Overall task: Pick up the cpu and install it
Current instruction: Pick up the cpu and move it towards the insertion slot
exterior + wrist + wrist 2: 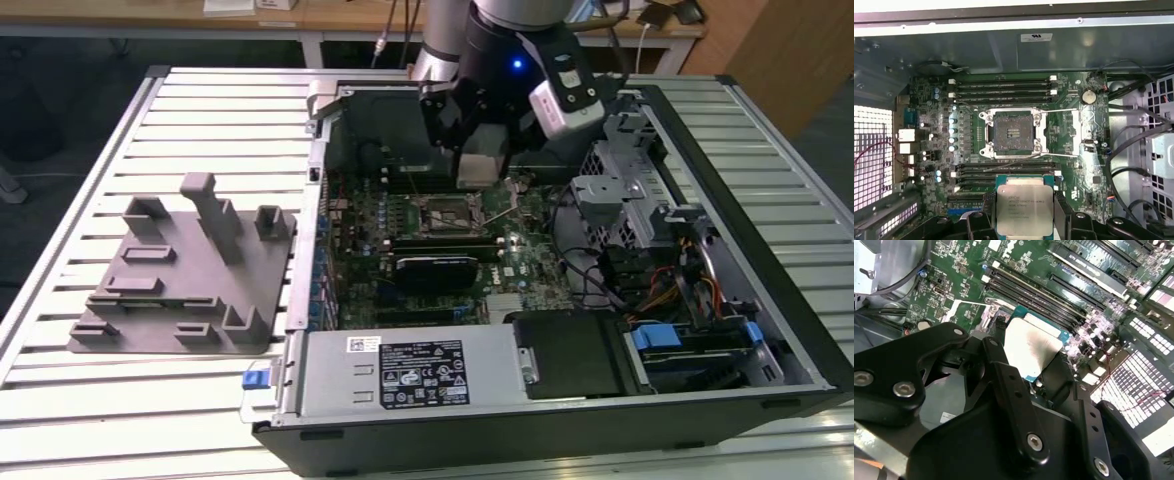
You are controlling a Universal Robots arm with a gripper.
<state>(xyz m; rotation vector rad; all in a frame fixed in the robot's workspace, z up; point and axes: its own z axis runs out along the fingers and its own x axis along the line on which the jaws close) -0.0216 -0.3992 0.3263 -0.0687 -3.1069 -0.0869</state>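
My gripper [1024, 216] is shut on the cpu [1024, 206], a flat square chip with a silvery top and a thin blue-green rim, clamped by its edges between two black fingers [984, 212]. In the second wrist view the cpu [1031, 347] hangs above the green motherboard [964, 270]. The black square socket [1013, 132] lies open and bare in its metal frame, a short way off from the chip. In the exterior view the gripper [481, 160] hovers inside the open computer case, just above and behind the socket [445, 210].
A grey fixture block [187, 270] sits on the slatted table at the exterior view's left. Inside the case [747, 300] are a power supply [400, 375], a drive cage [641, 200], loose cables [667, 290] and memory slots [1004, 87] on both sides of the socket.
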